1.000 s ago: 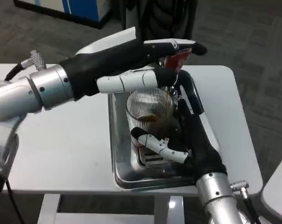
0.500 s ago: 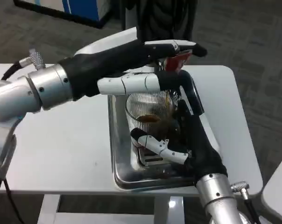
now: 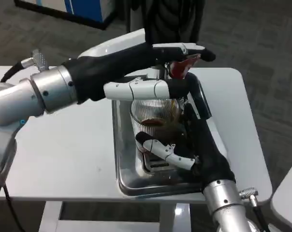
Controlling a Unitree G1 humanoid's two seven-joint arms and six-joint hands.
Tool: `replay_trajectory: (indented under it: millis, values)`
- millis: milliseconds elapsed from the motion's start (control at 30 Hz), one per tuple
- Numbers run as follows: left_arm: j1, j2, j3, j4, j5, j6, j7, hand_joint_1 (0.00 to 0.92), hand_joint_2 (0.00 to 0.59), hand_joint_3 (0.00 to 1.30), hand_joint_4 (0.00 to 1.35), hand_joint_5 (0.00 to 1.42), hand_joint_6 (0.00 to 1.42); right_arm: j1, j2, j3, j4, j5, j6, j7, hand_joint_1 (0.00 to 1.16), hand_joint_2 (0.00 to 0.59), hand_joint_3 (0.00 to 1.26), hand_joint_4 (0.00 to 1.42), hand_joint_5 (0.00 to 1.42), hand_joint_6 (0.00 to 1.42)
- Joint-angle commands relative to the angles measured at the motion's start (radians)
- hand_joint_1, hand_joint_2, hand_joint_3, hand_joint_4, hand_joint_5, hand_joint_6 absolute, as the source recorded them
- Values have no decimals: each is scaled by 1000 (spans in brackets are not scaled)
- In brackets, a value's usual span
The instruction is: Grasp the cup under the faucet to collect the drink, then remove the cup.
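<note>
A clear ribbed cup (image 3: 153, 116) stands on the steel drip tray (image 3: 124, 164), with brown drink in its lower part. My right hand (image 3: 192, 145) wraps around the cup from the right and front and holds it. Above the cup, my left hand (image 3: 141, 65) reaches across and presses on the red faucet lever (image 3: 182, 65), one finger lying over the lever and another in front of the cup's rim. A thin brown stream falls into the cup by its right wall. The faucet's spout is hidden behind my left hand.
The tray sits on a white table (image 3: 64, 145) with bare surface to the left. The table's right edge (image 3: 252, 145) is close to my right forearm. A dark dispenser body (image 3: 165, 19) stands behind the tray.
My left hand has barely moved and the red lever has tilted further down. The cup and my right hand have stayed in place.
</note>
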Motion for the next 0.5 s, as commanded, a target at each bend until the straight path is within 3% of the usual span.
replay_trajectory:
  millis: [33, 500]
  values:
    - [55, 39, -23, 29, 70, 45, -18, 0, 84, 189, 69, 79, 0, 24, 3, 5, 2, 8, 25, 17, 754, 156, 0, 184, 209, 214]
    - [74, 42, -12, 6, 68, 65, 5, 0, 84, 189, 69, 79, 0, 32, 5, 7, -7, 6, 27, 19, 751, 157, 0, 193, 209, 214]
